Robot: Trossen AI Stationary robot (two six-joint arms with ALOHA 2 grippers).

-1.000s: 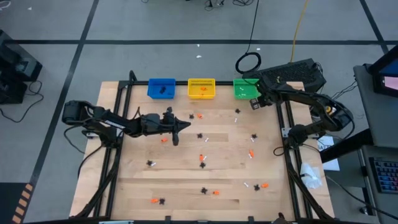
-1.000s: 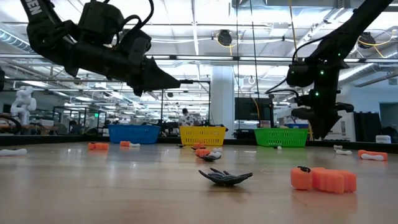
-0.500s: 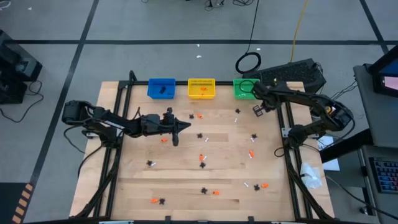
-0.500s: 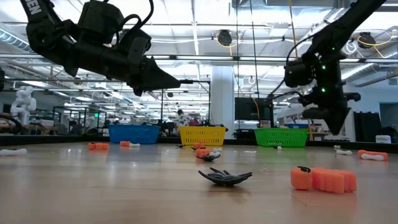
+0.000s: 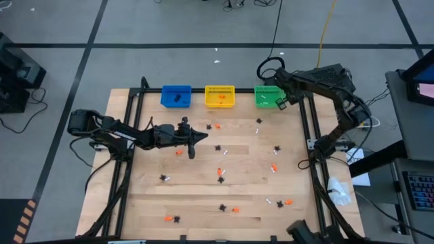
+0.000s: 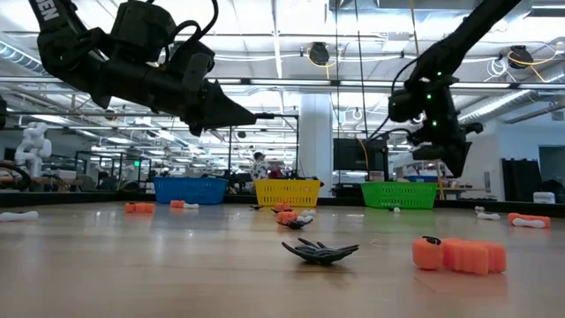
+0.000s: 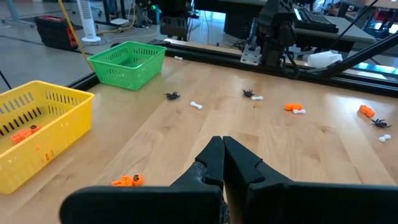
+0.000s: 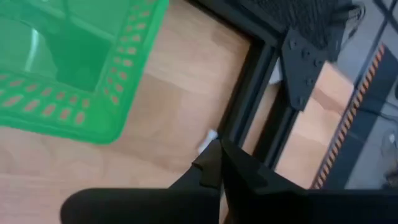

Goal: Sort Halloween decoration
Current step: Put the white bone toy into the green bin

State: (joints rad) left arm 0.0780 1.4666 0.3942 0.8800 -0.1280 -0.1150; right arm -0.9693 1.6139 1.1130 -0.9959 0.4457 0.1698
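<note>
Three small plastic mesh bins stand in a row along the far edge of the pale wooden counter: a blue bin, a yellow bin and a green bin. The tiny plastic Halloween trinkets lie scattered over the boards, black spidery ones, orange ones and white bone-shaped ones, most of them loose on the open counter in front of the bins. A few already sit inside: dark bits in the blue bin, orange bits in the yellow one, something pale in the green one.

The left hand hovers above the middle-left of the counter, its arm stretched in from the left side, fingers pressed together with nothing between them; the left wrist view shows the two dark tips meeting over bare wood. An orange trinket lies just beside it, below the arm.

The right hand hangs at the far right corner of the counter, by the right end of the green bin, close to the black frame rail. Its fingers are also closed, and in its wrist view a small white piece lies on the wood just ahead of the tips, next to the rail; I cannot tell whether the tips touch it.

At counter level, a flat black spidery trinket and a chunky orange one lie nearest.
</note>
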